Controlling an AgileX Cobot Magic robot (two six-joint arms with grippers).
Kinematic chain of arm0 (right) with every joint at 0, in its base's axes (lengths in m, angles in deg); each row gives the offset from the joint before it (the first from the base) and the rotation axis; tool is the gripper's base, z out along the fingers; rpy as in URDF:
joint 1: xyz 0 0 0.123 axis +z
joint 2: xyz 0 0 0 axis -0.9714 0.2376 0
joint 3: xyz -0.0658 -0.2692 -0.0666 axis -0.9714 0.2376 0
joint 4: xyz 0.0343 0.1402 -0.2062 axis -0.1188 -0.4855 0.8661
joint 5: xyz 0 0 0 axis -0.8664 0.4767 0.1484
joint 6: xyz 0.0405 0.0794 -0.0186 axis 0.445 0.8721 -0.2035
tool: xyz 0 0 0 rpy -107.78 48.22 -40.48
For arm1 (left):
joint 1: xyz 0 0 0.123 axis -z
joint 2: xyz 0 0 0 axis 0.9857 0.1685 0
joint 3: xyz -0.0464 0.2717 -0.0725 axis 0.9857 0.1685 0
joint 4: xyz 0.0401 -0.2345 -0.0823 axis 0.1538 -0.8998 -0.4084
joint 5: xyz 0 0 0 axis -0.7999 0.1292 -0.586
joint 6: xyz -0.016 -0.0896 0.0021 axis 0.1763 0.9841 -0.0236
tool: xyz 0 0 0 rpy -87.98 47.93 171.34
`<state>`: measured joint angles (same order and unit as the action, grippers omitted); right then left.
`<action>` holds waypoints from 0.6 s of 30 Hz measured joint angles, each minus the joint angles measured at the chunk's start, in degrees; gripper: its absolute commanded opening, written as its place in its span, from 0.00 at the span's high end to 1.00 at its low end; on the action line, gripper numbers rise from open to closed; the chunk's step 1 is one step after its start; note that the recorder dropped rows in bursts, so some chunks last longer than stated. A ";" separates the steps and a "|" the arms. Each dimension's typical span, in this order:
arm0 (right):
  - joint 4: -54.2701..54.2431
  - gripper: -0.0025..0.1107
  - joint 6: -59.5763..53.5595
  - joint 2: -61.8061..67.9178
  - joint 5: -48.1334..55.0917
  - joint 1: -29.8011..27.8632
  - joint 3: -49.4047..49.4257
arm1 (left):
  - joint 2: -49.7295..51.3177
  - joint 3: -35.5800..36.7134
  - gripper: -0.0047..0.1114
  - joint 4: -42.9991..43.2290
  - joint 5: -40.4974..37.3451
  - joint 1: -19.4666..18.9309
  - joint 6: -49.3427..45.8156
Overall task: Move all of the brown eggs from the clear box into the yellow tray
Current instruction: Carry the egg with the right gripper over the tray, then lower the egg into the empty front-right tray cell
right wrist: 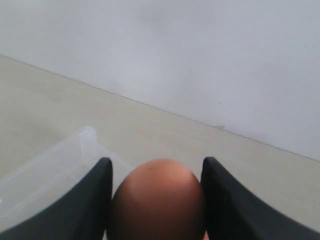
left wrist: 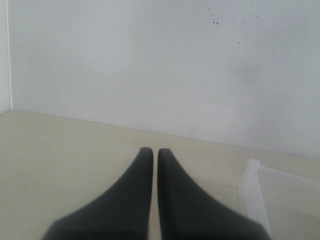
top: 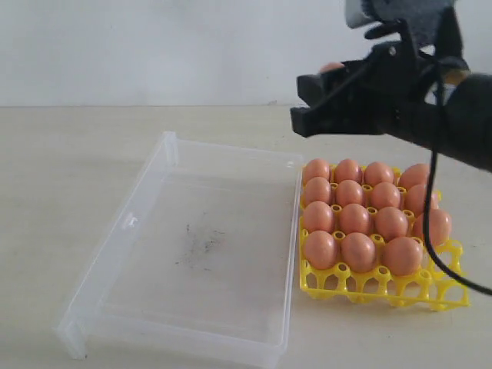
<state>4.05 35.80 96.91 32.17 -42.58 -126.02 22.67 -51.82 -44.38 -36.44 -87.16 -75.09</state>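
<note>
On the pale tabletop (top: 77, 154) the job looks all but finished, with one egg left to set down. That surface is a plain, matte beige, bare apart from the task's things, and it runs back to a blank white wall (top: 154, 46) with a few small specks in the left wrist view.

Largest of the things is the clear box (top: 173, 142), lying open just beside the tray. No egg shows in it, only dark smudges (top: 201, 244) on its floor.

To its right sits the yellow tray (top: 384, 286), holding fifteen brown eggs (top: 354, 218): three full rows of four and a nearer row of three. The cup at the right end of that row and the nearest strip of cups look empty, so there is room for the last one.

That last egg (right wrist: 157, 205) is in the air above the far side of the tray, pinched between the two fingers of the right claw (right wrist: 157, 162).

Off to the side, the left claw (left wrist: 155, 150) hangs with its fingers pressed together on nothing, near a corner of the box.
</note>
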 measured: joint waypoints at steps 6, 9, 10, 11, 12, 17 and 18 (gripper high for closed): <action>-6.47 0.98 2.62 -2.63 -20.79 -0.22 17.72 | 0.00 0.00 0.93 0.00 0.00 0.00 0.00; -7.53 0.98 4.35 -2.64 -29.63 -0.32 25.59 | 0.00 0.00 0.93 0.00 0.00 0.00 0.00; -8.43 0.98 4.71 -2.74 -32.58 -0.32 27.59 | 0.00 0.00 0.93 0.00 0.00 0.00 0.00; -8.98 0.98 4.83 -2.74 -34.04 -0.32 29.26 | 0.00 0.00 0.93 0.00 0.00 0.00 0.00; -9.71 0.98 4.95 -2.74 -35.26 -0.32 30.41 | 0.00 0.00 0.93 0.00 0.00 0.00 0.00; -11.83 0.98 4.95 -2.74 -37.47 -0.44 36.47 | 0.00 0.00 0.93 0.00 0.00 0.00 0.00; -12.68 0.98 4.59 -2.74 -37.67 -0.44 37.27 | 0.00 0.00 0.93 0.00 0.00 0.00 0.00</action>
<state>-8.63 40.38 94.17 -5.50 -43.02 -88.75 22.67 -51.82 -44.38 -36.44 -87.16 -75.09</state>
